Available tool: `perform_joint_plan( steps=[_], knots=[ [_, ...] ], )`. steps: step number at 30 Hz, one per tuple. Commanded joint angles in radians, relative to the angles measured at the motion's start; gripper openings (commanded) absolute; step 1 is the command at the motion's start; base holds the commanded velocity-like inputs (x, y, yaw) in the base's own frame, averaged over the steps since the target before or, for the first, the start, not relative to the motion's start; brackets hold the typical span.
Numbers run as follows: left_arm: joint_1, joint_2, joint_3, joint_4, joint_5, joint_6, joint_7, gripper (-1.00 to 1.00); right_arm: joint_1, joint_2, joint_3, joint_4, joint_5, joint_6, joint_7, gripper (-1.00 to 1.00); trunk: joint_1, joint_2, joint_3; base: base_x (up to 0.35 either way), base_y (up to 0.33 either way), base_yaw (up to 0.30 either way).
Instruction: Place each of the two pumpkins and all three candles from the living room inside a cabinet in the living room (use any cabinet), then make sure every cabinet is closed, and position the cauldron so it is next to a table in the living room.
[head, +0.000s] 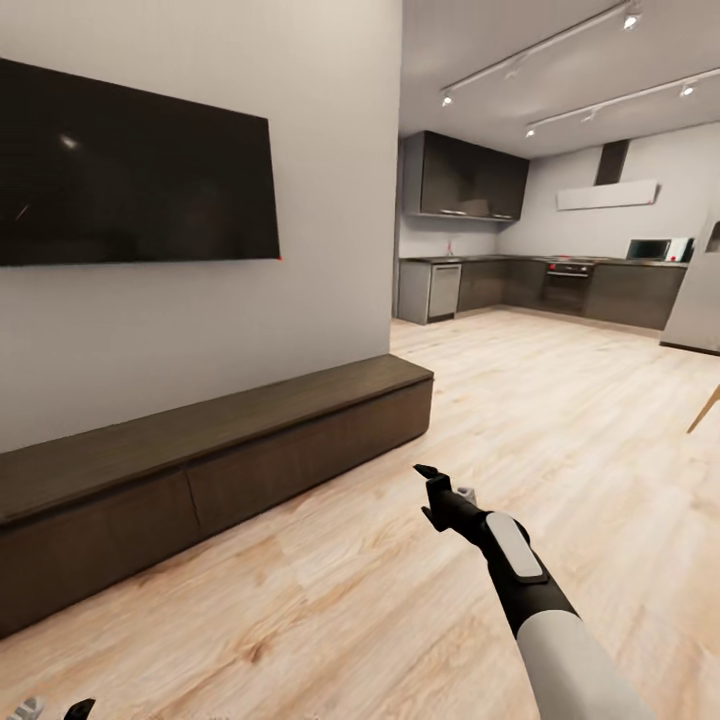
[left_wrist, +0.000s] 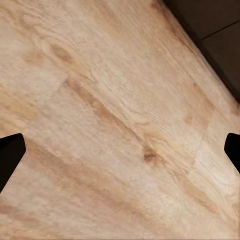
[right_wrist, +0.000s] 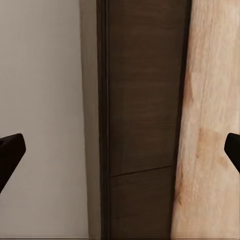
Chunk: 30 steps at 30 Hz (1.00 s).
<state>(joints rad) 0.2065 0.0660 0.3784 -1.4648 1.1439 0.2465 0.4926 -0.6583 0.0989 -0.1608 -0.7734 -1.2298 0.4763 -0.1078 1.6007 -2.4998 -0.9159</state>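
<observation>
Currently, in the head view, the cabinet (head: 215, 470) runs along the wall (head: 330, 150) under the TV (head: 135, 170), both drawer fronts flush and shut, top bare. The right gripper (head: 437, 490) is extended over the floor (head: 400, 620), near the cabinet's right end; its fingers are spread. The left gripper (head: 50, 710) sits at the bottom edge (state cannot be told from here). A kitchen (head: 540, 270) lies beyond.

Left wrist view: fingertips (left_wrist: 10, 155) are spread wide over bare floor, with a cabinet corner (left_wrist: 215, 30) beyond.

Right wrist view: fingertips (right_wrist: 9, 152) are spread wide, empty, facing the cabinet front (right_wrist: 145, 110) between wall and floor.
</observation>
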Motion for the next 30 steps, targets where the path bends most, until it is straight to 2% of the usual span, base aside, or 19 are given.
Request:
perform_joint_plan(
  steps=[1, 7, 15, 30],
  knots=[
    [0.000, 0.000, 0.001, -0.002, 0.006, 0.003, 0.006, 1.00, 0.000, 0.000, -0.004, -0.002, -0.011, 0.005, -0.010, 1.00, 0.000, 0.000, -0.001, 0.000, 0.000, 0.283],
    [0.015, 0.005, 0.000, -0.002, 0.003, 0.011, 0.006, 1.00, 0.001, -0.004, -0.006, 0.004, -0.011, 0.005, -0.009, 1.00, 0.000, 0.000, -0.001, 0.029, 0.000, 0.163],
    [0.029, 0.011, -0.003, 0.001, 0.000, 0.016, 0.006, 1.00, 0.002, -0.005, -0.006, 0.010, -0.011, 0.008, -0.009, 1.00, -0.001, 0.000, 0.003, 0.270, -0.061, 0.018],
    [0.030, 0.017, -0.007, 0.006, 0.000, 0.017, 0.005, 1.00, 0.002, -0.002, -0.005, 0.009, -0.011, 0.009, -0.011, 1.00, -0.058, 0.104, 0.050, 0.316, -0.200, 0.001]
  ],
)
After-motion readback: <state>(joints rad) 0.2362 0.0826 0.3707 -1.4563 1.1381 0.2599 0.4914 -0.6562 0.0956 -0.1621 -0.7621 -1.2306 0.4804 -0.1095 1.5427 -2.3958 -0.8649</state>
